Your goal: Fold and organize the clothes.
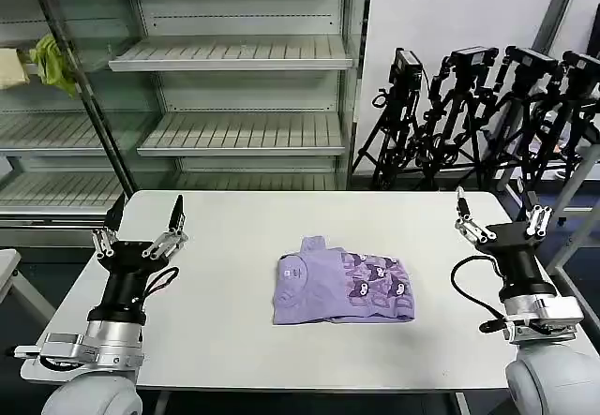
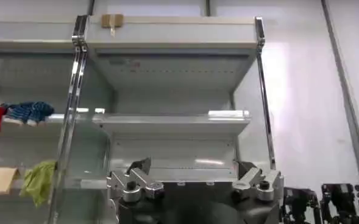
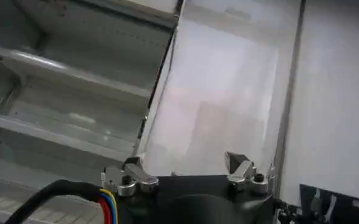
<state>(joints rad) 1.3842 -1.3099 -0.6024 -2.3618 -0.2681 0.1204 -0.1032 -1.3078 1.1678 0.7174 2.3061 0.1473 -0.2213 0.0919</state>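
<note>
Left gripper (image 1: 141, 226): it is raised at the left near edge of the worktop (image 1: 216, 340), pointing up and away from the cloth; the jaws are spread wide and hold nothing.
Right gripper (image 1: 500, 218): it is raised at the right side of the worktop, also pointing up; the jaws are wide apart and empty.
T-shirt (image 1: 342, 284): one lavender T-shirt lies in the middle of the worktop, between the two grippers and well apart from both. It is already folded to a compact rectangle, with the dark purple print showing on its right half and the collar at the left end.
How it will handle: I judge it light, soft and thin, not fragile. It will bend and slide easily on the smooth top, and the folded layers may open if only one layer is lifted.
Where to take hold: best at the two near corners or at the side edges, pinching all layers together.
Shelves (image 1: 234, 54): metal shelves stand behind the worktop; a yellow-green cloth (image 1: 52, 64) hangs at the far left.
Tripods (image 1: 469, 115): black tripods stand at the far right.
</note>
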